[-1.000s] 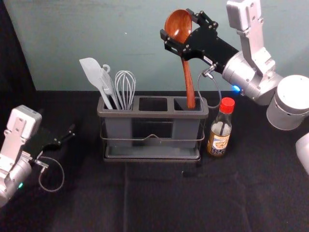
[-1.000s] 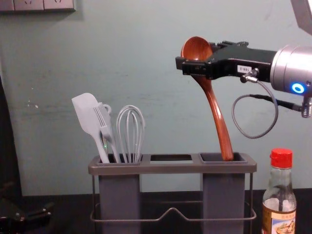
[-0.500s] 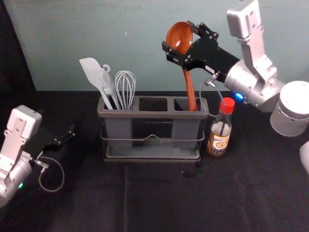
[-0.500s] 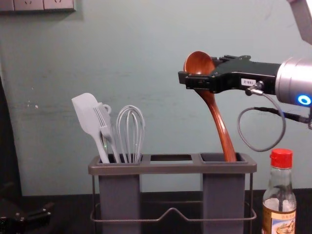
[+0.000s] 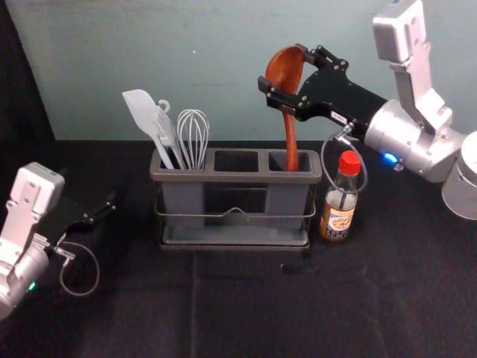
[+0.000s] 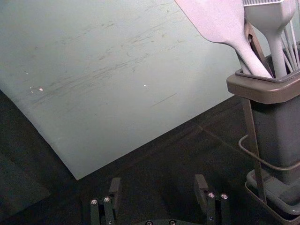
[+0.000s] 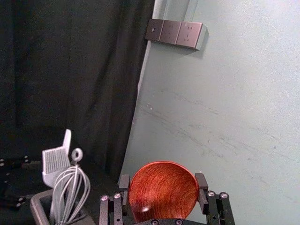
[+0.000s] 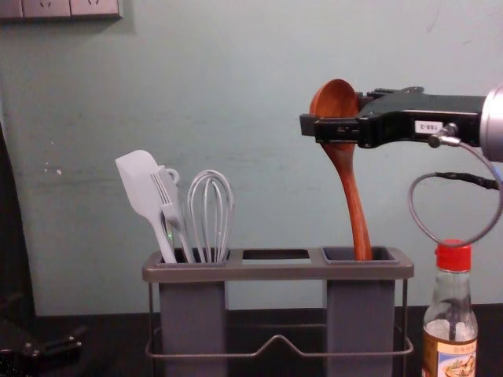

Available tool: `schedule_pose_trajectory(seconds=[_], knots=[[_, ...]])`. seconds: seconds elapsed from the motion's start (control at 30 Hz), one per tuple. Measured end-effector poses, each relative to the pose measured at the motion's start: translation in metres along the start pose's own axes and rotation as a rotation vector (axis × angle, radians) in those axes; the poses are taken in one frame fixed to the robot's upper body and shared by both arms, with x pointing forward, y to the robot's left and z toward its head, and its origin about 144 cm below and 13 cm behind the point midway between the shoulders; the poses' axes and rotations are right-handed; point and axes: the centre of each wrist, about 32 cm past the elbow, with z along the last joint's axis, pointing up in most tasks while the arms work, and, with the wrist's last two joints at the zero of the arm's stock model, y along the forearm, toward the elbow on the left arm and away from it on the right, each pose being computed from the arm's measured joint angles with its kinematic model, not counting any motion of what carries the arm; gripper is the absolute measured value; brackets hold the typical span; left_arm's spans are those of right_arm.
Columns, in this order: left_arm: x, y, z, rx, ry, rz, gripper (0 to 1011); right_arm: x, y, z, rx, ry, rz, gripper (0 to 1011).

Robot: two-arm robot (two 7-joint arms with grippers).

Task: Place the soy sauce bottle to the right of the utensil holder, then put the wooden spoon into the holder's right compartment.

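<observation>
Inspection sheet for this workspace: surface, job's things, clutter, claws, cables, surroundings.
Surface: black cloth, faintly creased
Holder: upright; spatula, brush and whisk in left compartment
Soy sauce bottle: upright, right of holder, capped
Wooden spoon: bowl up, handle end in right compartment
Clutter: small dark mark before holder, nature unclear
Left claw: open, left of holder
Right claw: gripping spoon's bowl, above holder
Cables: left arm's cable looped; right arm's cable crosses view of bottle's cap, contact unclear
Surroundings: scuffed wall, sockets, dark curtain
</observation>
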Motion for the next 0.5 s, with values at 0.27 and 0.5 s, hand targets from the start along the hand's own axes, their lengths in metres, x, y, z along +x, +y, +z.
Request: schedule_pose_trajectory(seconds=[0.27,0.5], knots=[[0.0,0.0,0.0,0.0,0.0,0.0,1011,-0.002,-0.014,0.003,-0.017,0.007,0.006,847],[0.0,0.0,0.0,0.0,0.0,0.0,1012,-0.002,-0.021,0.005,-0.031,0.011,0.006,847]])
